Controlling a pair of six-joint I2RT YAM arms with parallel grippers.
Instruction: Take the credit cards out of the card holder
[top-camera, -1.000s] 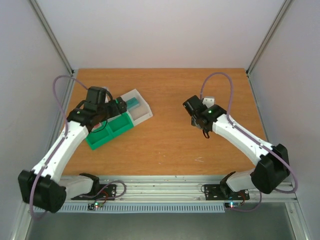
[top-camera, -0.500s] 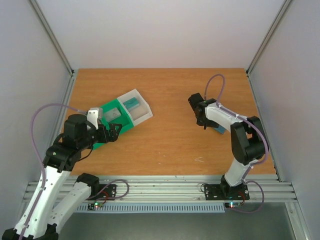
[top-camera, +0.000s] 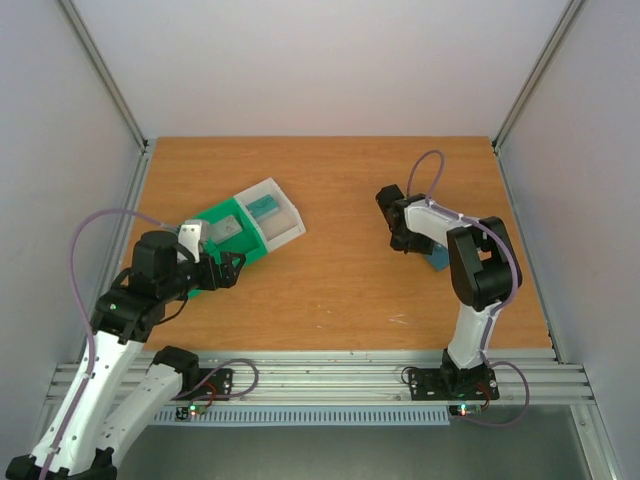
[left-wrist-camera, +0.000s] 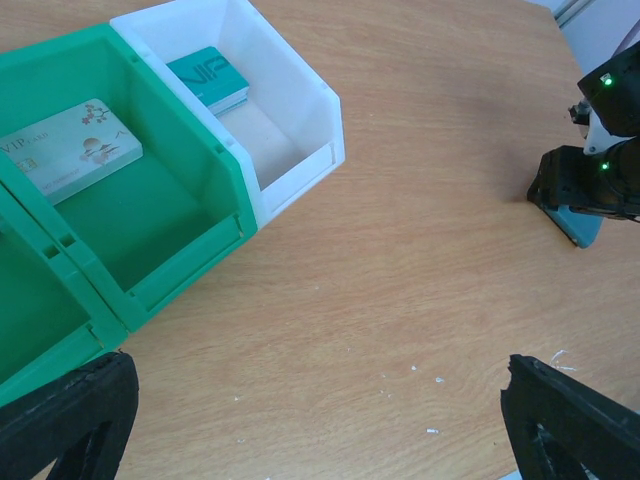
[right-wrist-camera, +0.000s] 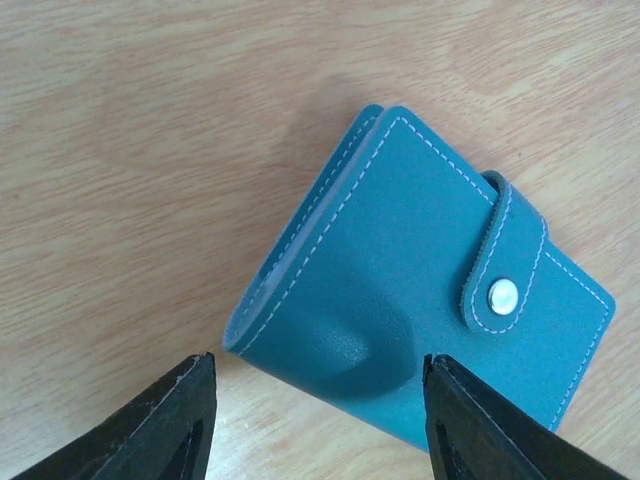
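The card holder (right-wrist-camera: 420, 300) is a slate-blue wallet lying flat on the table, folded, its tab snapped shut. My right gripper (right-wrist-camera: 318, 370) hangs just above its near corner, jaws open, one finger on each side and neither touching it. In the top view only a blue edge of the card holder (top-camera: 438, 258) shows beside the right gripper (top-camera: 400, 238). A small stack of whitish credit cards (left-wrist-camera: 70, 150) with red marks lies in the tray's green compartment. My left gripper (left-wrist-camera: 320, 400) is wide open over bare wood, near the tray and holding nothing.
The green-and-white compartment tray (left-wrist-camera: 290, 120) sits at the left, with a teal card (left-wrist-camera: 210, 80) in its white end bin. In the top view the tray (top-camera: 285, 232) lies just beyond the left gripper (top-camera: 228, 268). White walls enclose the table.
My left arm has pulled back from over the tray toward the near left. The right arm has folded up over the wallet and its jaws have narrowed somewhat.
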